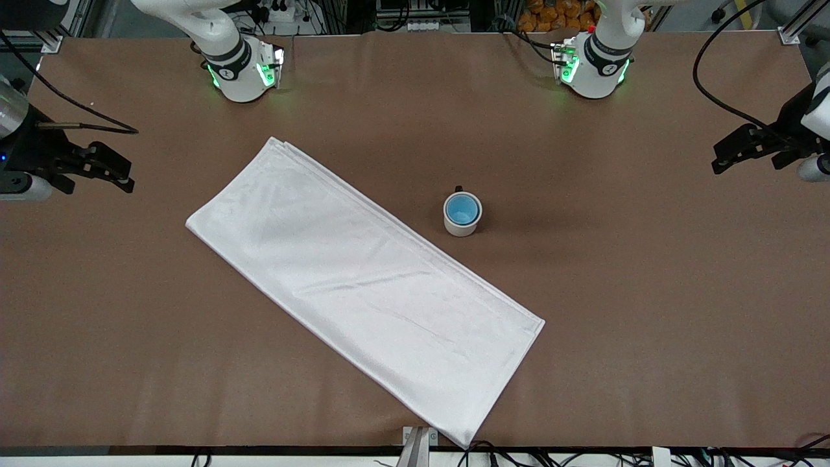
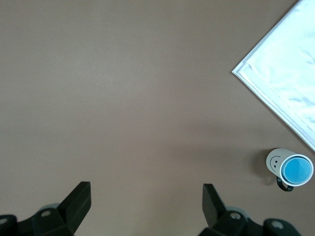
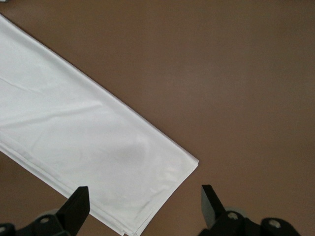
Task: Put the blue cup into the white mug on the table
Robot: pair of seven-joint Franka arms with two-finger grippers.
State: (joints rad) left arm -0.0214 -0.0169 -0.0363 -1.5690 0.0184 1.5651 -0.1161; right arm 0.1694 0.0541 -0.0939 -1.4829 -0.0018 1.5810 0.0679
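Note:
The blue cup (image 1: 462, 209) sits upright inside the white mug (image 1: 462, 227), which stands on the brown table (image 1: 648, 292) near its middle, beside the cloth's long edge. A small dark handle (image 1: 459, 189) shows on the mug. In the left wrist view the mug (image 2: 274, 160) shows a smiley face, and the blue cup (image 2: 297, 170) fills its mouth. My left gripper (image 1: 718, 157) (image 2: 146, 201) hangs open and empty over bare table at the left arm's end, well apart from the mug. My right gripper (image 1: 128, 176) (image 3: 145, 201) hangs open and empty at the right arm's end.
A large folded white cloth (image 1: 363, 285) lies slantwise across the middle of the table, from near the right arm's base to the edge nearest the front camera. One of its corners (image 3: 189, 162) shows in the right wrist view. Black cables trail at both table ends.

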